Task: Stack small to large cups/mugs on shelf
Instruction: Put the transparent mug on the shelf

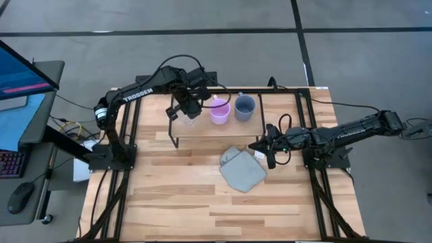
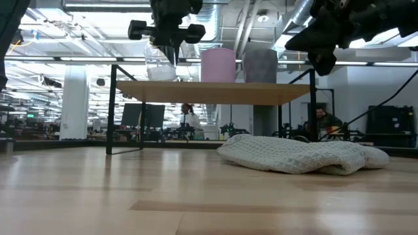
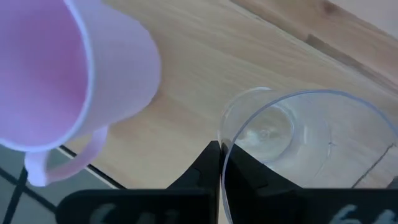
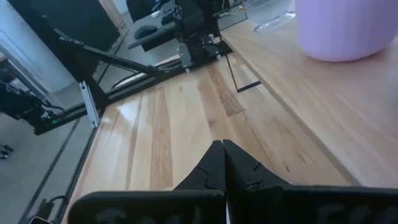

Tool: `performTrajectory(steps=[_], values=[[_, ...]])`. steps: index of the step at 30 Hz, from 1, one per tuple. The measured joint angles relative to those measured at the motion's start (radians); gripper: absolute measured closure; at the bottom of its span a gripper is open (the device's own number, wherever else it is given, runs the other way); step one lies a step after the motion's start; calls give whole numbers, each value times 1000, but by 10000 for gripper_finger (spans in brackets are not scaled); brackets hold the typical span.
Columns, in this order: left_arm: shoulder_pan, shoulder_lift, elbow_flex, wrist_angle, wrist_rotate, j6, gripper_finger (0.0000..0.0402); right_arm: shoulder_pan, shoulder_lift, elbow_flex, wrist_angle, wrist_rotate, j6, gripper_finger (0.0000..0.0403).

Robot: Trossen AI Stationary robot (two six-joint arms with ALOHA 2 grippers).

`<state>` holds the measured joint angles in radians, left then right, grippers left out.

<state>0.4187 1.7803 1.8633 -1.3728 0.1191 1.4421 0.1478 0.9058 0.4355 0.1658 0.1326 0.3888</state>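
Note:
Three vessels stand in a row on the shelf [image 1: 202, 128], a light board on black wire legs [image 2: 209, 92]. They are the clear glass cup [image 2: 159, 68], the pink-lilac mug [image 2: 219, 65] and the blue-grey mug [image 2: 260, 65]. My left gripper [image 1: 183, 108] comes down from above onto the glass cup [image 1: 189, 121] and is shut on it. The pink mug [image 3: 74, 68] stands right beside it, handle [image 3: 62, 168] toward the far edge. My right gripper [image 1: 260, 145] is shut and hovers near the shelf's right end, above the grey-green cloth [image 1: 241, 169]. My left gripper [image 3: 221, 163] holds the glass cup by its rim [image 3: 222, 140], on the side toward the pink mug, with one finger inside the cup and one outside. The fingers point down from above. The cup is upright, and its base [image 2: 160, 79] is at the shelf board.
The cloth [image 2: 300, 156] lies crumpled on the slatted tabletop in front of the shelf's right half. The pink mug [image 1: 219, 110] and blue-grey mug [image 1: 244, 106] stand close together. Bare tabletop [image 1: 175, 196] spreads toward the near edge. A desk with monitor [image 1: 20, 81] is off the table's left.

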Motion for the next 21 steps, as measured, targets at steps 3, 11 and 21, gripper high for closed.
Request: performTrajectory(steps=[3,11,21], values=[[-5,7,0,10,-3,35,401,0,0,0,0,0,5,393],[11,26,2,60,0,56,401,0,0,0,0,0,30,393],[19,47,3,63,3,-24,401,0,0,0,7,0,30,393]])
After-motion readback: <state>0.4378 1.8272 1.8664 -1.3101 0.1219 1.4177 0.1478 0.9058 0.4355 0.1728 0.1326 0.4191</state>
